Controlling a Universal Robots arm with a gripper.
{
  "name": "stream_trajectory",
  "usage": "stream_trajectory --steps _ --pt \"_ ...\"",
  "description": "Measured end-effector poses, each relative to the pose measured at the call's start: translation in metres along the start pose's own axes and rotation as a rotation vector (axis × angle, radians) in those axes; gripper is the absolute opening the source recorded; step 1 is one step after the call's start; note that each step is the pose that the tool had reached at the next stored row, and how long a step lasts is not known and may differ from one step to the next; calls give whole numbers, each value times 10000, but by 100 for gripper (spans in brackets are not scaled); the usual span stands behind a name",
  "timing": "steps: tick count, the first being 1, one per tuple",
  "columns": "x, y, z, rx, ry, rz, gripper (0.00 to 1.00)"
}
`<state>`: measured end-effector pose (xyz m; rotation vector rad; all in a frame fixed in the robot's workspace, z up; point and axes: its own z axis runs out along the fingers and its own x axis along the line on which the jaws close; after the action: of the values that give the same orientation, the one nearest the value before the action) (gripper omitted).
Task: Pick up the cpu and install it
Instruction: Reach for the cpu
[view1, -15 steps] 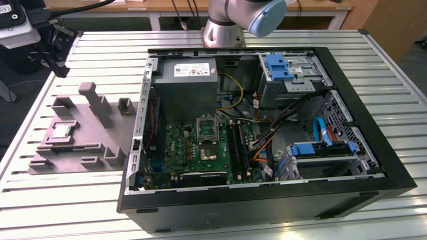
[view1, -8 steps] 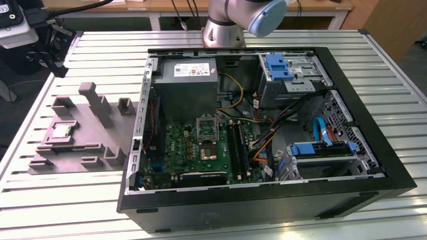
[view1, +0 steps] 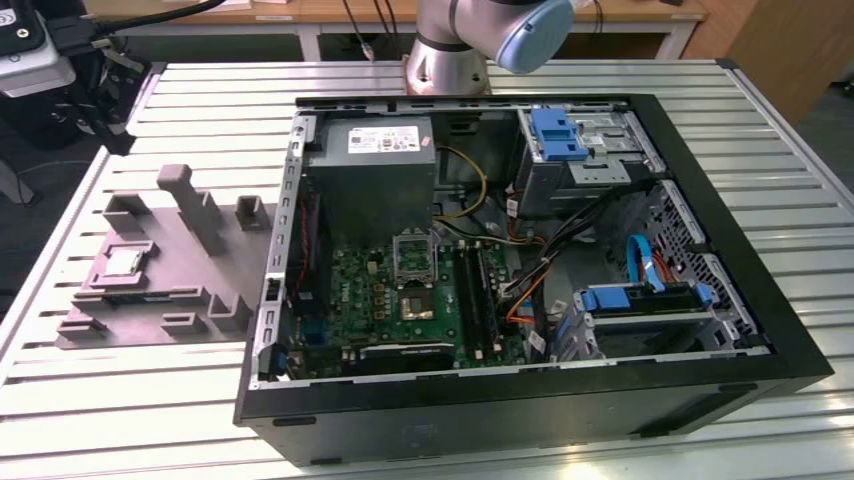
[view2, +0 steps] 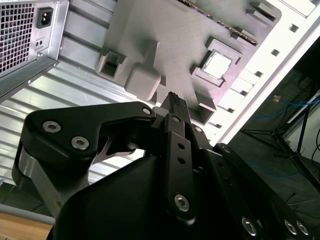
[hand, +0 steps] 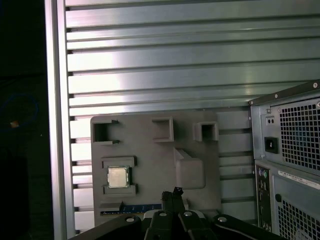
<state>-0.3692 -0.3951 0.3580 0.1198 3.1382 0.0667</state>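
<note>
So: cpu on the tray, pick not yet made

We find the cpu (hand: 118, 177) lying flat in its square pocket on the grey tray (hand: 150, 160), silvery top up. In the exterior view the tray sits on the slatted table (view1: 134, 420), just beside the open case (view1: 534, 405), on that view's left.

In the first wrist view the gripper (hand: 171, 194) hangs above the tray, its fingers together and holding nothing. As far as we can see it touches neither cpu nor tray. Its tips look off to one side of the pocket, nearer a raised block (hand: 189, 167) than the chip.

Step, as we judge it: the approach to the pick. Install is not begun. The cpu is well apart from the board (view1: 360, 290) inside the case, where the socket frame (view1: 414, 255) stands.

What a pick calls for, in our view:
- fingers parted first
- tips centred over the pocket
- tips squared to the chip's edges

The chip is thin and sits low between the pocket's walls, so there is little edge to grip. A tilted or off-centre close could skid or wedge it.
</note>
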Motion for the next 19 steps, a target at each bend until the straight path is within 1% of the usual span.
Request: stream_trajectory --steps 6,9,13,18,19 --pt "5 -1 0 0 0 0 11" --pt "22 -1 0 1 0 2 11" --pt "75 -6 0 0 0 0 11" --pt "119 -7 3 0 0 0 11" --pt "190 -2 11 0 0 0 11"
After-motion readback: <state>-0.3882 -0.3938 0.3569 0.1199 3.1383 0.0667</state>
